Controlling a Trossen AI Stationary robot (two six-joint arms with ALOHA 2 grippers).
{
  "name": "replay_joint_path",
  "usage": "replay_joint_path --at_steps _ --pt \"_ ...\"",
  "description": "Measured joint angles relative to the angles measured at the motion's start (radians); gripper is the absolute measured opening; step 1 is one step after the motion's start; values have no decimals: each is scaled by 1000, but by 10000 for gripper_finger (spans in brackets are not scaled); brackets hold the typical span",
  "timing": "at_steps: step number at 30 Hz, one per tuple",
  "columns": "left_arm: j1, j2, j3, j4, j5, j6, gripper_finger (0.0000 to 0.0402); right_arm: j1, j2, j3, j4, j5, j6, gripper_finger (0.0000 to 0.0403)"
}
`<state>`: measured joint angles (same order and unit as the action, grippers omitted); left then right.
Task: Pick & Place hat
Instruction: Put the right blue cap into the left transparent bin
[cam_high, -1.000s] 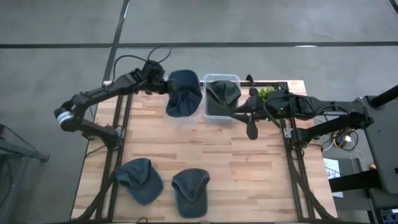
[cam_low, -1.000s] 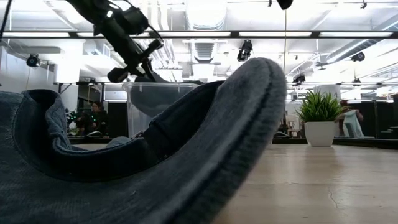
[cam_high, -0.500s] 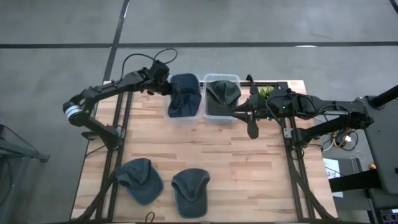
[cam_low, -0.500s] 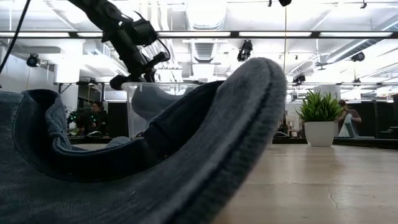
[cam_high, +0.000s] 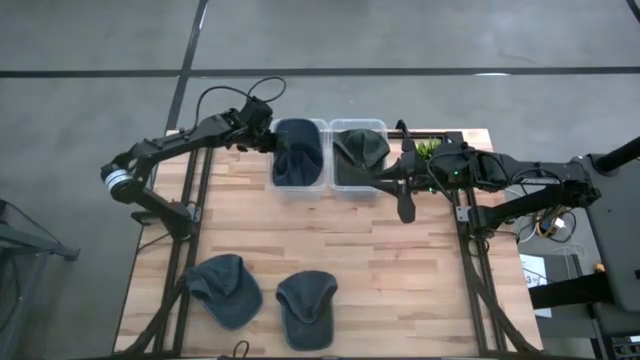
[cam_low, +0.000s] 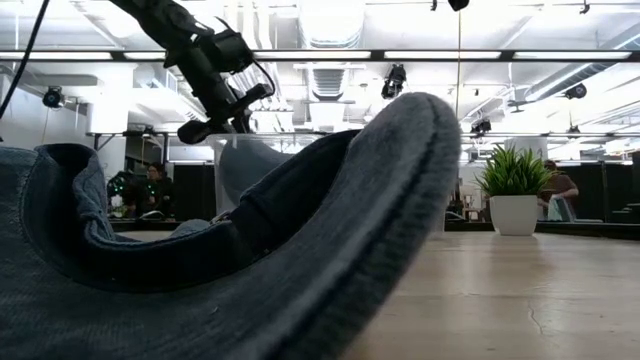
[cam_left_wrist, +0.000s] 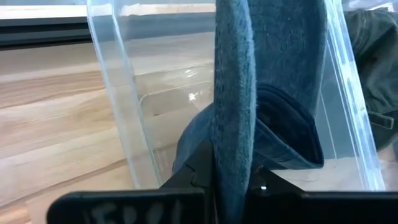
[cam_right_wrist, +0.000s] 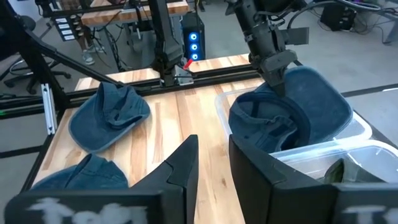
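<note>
Now the left tool has lowered the blue hat into the far left clear bin, pinching its brim; letting go looks next. Right tool waits, narrow.

My left arm reaches across the far left of the table, its left gripper clamped tight, fingers pinching blue cloth that hangs just ahead of the tips. My right arm lies stretched out along the far right side, waiting, with the right gripper parted a little, nothing between its fingers.
</note>
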<state>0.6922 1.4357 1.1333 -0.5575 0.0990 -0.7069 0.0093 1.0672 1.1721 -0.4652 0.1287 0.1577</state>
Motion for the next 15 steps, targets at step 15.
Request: replay_joint_path --at_steps 15 --pt "0 0 -4 6 -22 21 22 0 0 0 0 0 0 73"
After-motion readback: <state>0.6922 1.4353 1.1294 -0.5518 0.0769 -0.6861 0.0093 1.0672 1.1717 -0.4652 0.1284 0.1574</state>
